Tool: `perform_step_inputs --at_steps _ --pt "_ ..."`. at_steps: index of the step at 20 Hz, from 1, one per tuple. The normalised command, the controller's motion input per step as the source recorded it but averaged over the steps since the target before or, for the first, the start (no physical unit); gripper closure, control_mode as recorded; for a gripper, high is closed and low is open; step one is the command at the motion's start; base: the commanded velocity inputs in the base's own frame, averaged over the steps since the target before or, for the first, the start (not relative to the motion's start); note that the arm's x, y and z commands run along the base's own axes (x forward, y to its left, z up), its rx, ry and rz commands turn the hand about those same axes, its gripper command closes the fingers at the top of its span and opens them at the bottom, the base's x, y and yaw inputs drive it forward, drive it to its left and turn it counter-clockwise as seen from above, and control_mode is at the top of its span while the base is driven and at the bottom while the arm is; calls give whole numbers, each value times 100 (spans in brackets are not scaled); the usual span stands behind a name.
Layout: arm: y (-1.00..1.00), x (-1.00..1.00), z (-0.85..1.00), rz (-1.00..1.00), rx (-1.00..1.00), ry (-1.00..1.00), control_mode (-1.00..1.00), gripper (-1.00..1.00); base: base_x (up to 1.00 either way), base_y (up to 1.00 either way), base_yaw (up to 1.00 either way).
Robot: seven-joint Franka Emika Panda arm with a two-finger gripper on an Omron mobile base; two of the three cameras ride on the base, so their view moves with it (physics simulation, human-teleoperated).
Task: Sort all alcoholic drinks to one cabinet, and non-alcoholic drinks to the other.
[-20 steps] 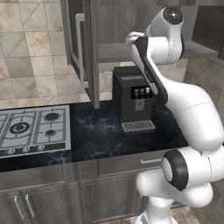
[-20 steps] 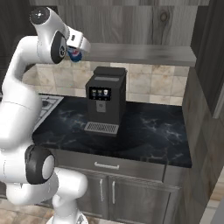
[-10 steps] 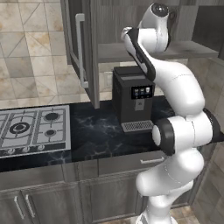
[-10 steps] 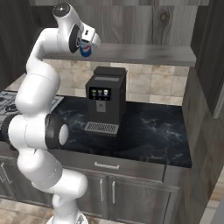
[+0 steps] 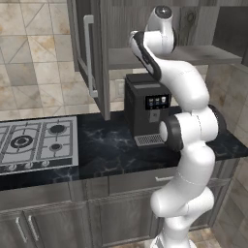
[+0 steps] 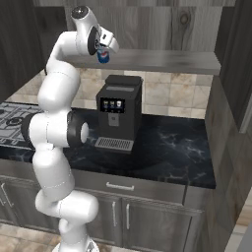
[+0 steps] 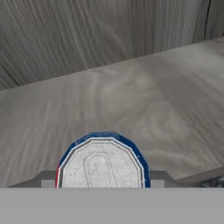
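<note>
Blue soda can (image 6: 103, 56) held at the open cabinet's shelf (image 6: 162, 61).
The jaws grip the can's sides, its silver top facing the hand camera, and hold it just above the grey wood-grain shelf near its left end. Below stand the black coffee machine (image 6: 118, 118) and the dark marble surface (image 6: 170, 147).

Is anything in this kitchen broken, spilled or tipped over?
Nothing looks broken or spilled. The coffee machine stands upright on the dark counter. The gripper holds the blue soda can at the front edge of the open cabinet's shelf, which is part of the sorting, not a mishap.
</note>
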Motion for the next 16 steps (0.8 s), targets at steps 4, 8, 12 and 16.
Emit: perform_step_inputs --at_steps 4,8,12,16 --pt "0 35 -25 0 0 2 -100 100 0 0 0" --pt "0 34 -19 -1 0 1 -100 -100 0 0 0" --pt "0 20 -9 0 0 1 -100 -100 0 0 0" --pt "0 4 0 0 0 -5 -100 -100 0 0 0"
